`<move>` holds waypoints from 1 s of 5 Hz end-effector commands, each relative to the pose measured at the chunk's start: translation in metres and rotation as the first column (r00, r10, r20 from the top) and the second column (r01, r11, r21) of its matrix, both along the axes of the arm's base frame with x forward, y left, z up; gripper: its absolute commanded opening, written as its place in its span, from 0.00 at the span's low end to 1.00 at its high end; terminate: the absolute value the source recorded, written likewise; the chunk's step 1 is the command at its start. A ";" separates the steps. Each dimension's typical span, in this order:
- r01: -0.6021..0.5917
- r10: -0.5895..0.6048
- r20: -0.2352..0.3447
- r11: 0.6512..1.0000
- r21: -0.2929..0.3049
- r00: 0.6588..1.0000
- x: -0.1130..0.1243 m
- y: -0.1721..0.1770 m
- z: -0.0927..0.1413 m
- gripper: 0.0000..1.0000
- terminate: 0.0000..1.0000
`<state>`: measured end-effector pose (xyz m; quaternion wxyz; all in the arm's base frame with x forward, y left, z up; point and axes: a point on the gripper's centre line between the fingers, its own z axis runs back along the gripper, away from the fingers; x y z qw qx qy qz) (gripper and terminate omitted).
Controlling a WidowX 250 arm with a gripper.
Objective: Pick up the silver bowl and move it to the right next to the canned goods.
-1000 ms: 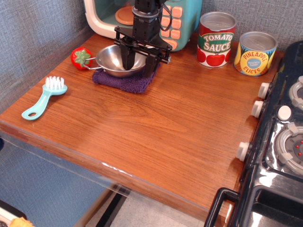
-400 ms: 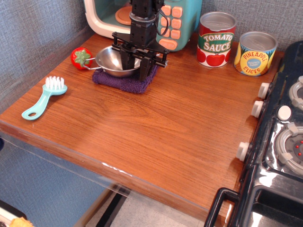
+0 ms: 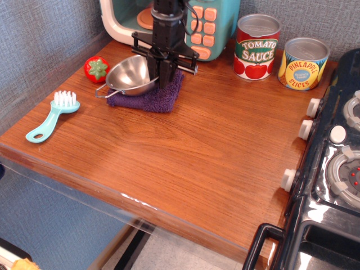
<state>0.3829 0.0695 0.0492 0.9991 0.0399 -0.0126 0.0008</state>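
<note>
The silver bowl (image 3: 130,75) is tilted, its right rim raised and its left side low over the purple cloth (image 3: 148,95). A thin wire handle sticks out at its lower left. My black gripper (image 3: 159,72) is shut on the bowl's right rim and comes down from above. The canned goods stand at the back right: the red-and-white Tomato Sauce can (image 3: 256,46) and the shorter yellow-and-blue Pineapple Slices can (image 3: 304,63).
A toy tomato (image 3: 96,68) sits left of the bowl. A teal brush (image 3: 53,115) lies at the left edge. A toy microwave (image 3: 205,25) stands behind the gripper. A black stove (image 3: 332,169) with knobs fills the right side.
The gripper has closed on the bowl's right rim. The bowl has tipped up on its right side and shifted slightly left.
</note>
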 end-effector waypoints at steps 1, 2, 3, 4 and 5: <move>0.289 -0.286 0.191 0.957 0.014 0.939 0.010 -0.044 0.070 0.00 0.00; 0.443 -0.437 0.185 0.897 0.009 0.880 0.012 -0.072 0.068 0.00 0.00; 0.569 -0.559 0.123 0.819 -0.068 0.820 0.010 -0.088 0.045 0.00 0.00; 0.630 -0.623 0.091 0.771 -0.099 0.777 0.009 -0.097 0.030 0.00 0.00; 0.710 -0.709 0.068 0.691 -0.133 0.702 0.002 -0.105 0.021 0.00 0.00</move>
